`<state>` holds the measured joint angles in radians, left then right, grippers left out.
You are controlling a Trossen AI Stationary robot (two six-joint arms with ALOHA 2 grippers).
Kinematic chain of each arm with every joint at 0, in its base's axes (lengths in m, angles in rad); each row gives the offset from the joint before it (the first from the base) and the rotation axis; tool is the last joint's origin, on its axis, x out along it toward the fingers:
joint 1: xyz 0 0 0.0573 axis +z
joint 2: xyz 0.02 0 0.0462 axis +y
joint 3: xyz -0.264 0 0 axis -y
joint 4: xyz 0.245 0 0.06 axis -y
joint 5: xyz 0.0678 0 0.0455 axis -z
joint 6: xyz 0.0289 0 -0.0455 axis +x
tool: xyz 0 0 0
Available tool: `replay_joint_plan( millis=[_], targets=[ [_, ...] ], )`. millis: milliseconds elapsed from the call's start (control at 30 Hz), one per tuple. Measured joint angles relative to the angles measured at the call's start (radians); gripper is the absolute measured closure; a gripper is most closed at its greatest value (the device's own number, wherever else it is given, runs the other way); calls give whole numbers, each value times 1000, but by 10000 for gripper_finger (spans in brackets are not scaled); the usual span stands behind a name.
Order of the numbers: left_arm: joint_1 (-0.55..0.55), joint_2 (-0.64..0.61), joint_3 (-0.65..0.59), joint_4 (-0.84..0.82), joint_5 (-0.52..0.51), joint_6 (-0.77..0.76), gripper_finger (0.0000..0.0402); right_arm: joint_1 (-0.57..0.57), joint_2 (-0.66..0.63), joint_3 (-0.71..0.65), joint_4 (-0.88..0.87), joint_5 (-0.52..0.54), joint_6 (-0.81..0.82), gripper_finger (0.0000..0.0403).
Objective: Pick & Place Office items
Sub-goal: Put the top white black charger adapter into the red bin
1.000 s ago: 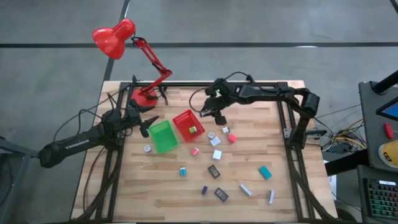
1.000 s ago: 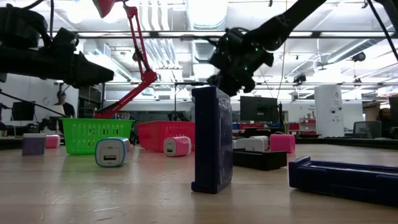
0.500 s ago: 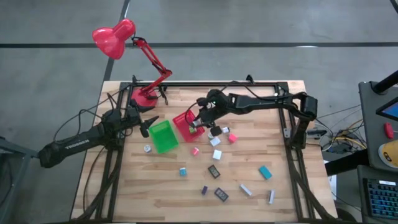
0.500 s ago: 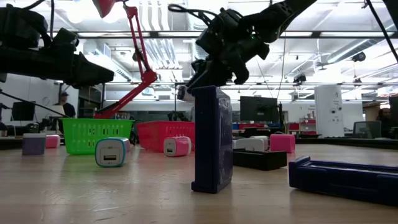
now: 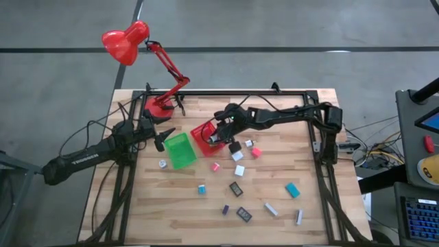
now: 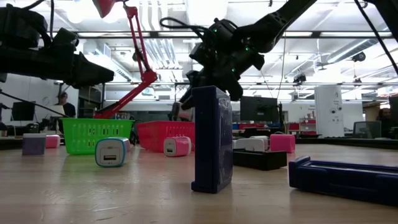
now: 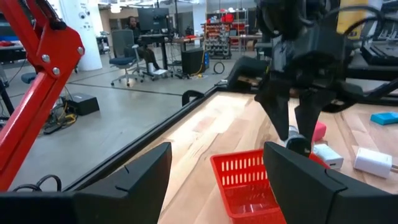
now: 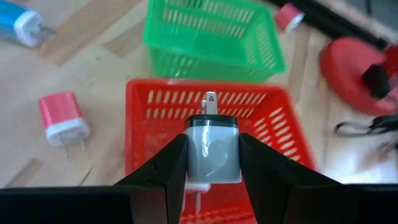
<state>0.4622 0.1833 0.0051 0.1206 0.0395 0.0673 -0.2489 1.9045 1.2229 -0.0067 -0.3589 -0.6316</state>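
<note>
My right gripper (image 5: 218,133) is shut on a small grey-white charger block (image 8: 211,149) with a black band and metal prongs, right over the red bin (image 8: 155,106). The green bin (image 5: 180,149) stands beside the red one. Several small items lie on the wood: a red-and-white plug (image 8: 62,121), a blue one (image 5: 202,189), a teal block (image 5: 293,190), black pieces (image 5: 236,189). My left gripper (image 7: 217,180) waits open at the table's left, beside the green bin. My right gripper pinches the charger block by its two grey side faces (image 8: 194,155) between both fingers (image 8: 171,171). The fingers come from above, slanting in from the table's right. The block is lifted clear above the red bin, its prongs (image 8: 211,99) pointing away from the wrist.
A red desk lamp (image 5: 127,42) stands by its base (image 5: 159,106) at the far left corner. A black frame rail (image 5: 226,92) runs along the table's edges. A dark blue block (image 6: 211,140) stands upright near the low camera. Bare wood lies toward the table's near left.
My right gripper has moved toward the table's left and near edge, and lower, carrying the charger block from beyond the red bin's far right side to right over that bin. It has stayed shut on the block.
</note>
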Motion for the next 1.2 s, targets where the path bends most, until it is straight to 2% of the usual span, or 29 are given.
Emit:
replay_joint_plan(
  millis=[133,333,567,700,1000,1200],
  targets=[
    [0,2,0,-3,0,0,144,0,-3,1,7,23,0,273],
    [0,2,0,-3,0,0,144,0,60,24,48,22,19,276],
    [0,5,0,-4,0,0,144,0,138,139,-51,25,18,275],
    [0,6,0,-7,0,0,144,0,187,217,-107,65,5,274],
    [0,16,0,-8,0,0,145,-7,309,436,-390,74,26,274],
    [0,17,0,-9,0,0,145,-6,344,509,-446,73,26,273]
  ],
)
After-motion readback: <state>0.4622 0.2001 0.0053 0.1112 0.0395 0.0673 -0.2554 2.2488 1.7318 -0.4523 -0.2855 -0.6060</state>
